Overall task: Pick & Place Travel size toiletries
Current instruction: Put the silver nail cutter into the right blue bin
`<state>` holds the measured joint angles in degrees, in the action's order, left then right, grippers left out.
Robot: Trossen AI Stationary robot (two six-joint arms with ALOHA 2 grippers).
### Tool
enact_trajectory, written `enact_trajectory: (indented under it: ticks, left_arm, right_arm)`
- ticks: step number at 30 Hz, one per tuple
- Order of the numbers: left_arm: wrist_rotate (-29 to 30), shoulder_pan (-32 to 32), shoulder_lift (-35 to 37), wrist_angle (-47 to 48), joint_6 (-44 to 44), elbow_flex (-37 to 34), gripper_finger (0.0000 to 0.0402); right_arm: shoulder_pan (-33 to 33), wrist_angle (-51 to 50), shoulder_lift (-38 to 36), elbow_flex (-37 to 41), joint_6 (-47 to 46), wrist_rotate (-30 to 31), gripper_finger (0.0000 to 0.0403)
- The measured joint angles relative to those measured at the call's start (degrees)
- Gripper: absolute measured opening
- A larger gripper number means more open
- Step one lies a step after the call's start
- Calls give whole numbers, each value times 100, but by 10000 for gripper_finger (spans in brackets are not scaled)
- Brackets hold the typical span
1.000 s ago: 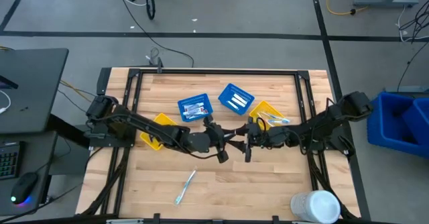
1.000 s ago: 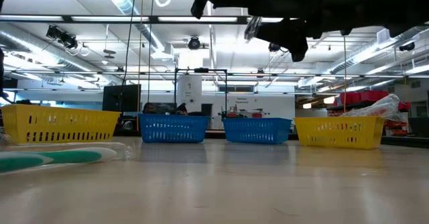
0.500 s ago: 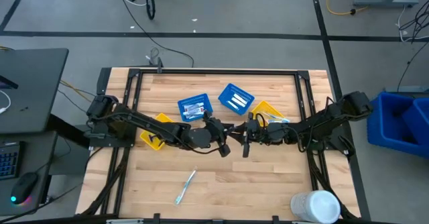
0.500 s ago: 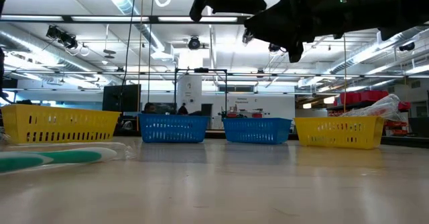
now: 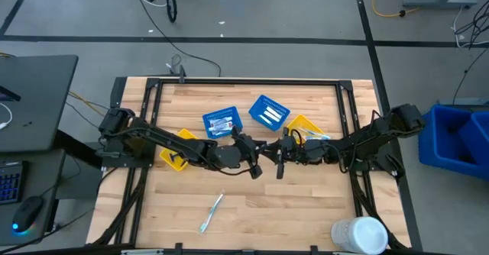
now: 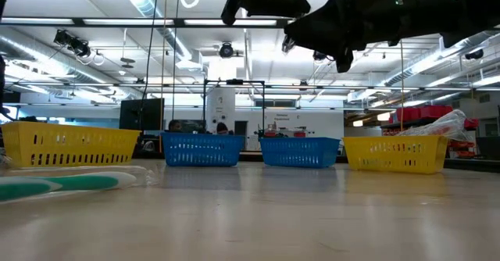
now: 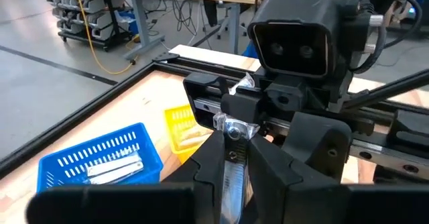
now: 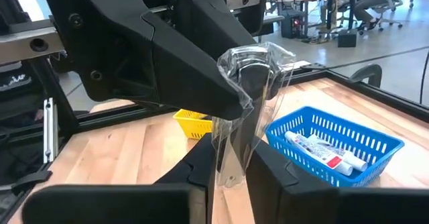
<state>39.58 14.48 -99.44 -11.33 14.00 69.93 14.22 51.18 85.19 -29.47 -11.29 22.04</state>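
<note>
Both grippers meet in mid-air over the middle of the table. My left gripper and my right gripper face each other, each shut on one small toiletry in a clear wrapper. A white and teal toothbrush lies flat on the table nearer the front edge. Tubes lie in the left blue basket, and white items lie in the other blue basket. My left gripper pinches one end of the clear-wrapped toiletry between its two fingers, coming level from the table's left. The item is lifted clear of the table. My right gripper pinches the wrapper's lower part between its two fingers, level from the table's right. The wrapper's crumpled top stands up above the fingers, against the left gripper's fingertip.
A yellow basket sits under the left arm. Another yellow basket, holding a wrapped item, sits by the right arm. A large white cylinder stands at the front right corner. Bare wood lies between the grippers and the front edge.
My right gripper has shut on the wrapped toiletry that the left gripper holds. The left gripper has stayed where it was, and the item stays clear of the table.
</note>
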Motion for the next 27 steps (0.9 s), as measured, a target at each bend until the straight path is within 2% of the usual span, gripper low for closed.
enact_trajectory:
  ticks: [5, 12, 20, 24, 27]
  left_arm:
    - [0, -7, 0, -1, -120, 0, 69]
    - [-30, -7, 0, 162, -117, 0, 87]
    - [41, -81, 0, 554, -74, 2, 146]
    - [166, -109, 0, 993, 139, 2, 173]
    - [323, -111, 0, 1406, 482, 2, 185]
  right_arm:
    - [2, -28, 0, 0, 80, 276, 58]
    - [4, -65, 0, 0, 188, 332, 58]
    - [4, -105, -10, 0, 253, 456, 58]
    - [-17, -842, -267, 0, 203, 1234, 59]
    - [-160, -1569, -559, 0, -100, 1390, 59]
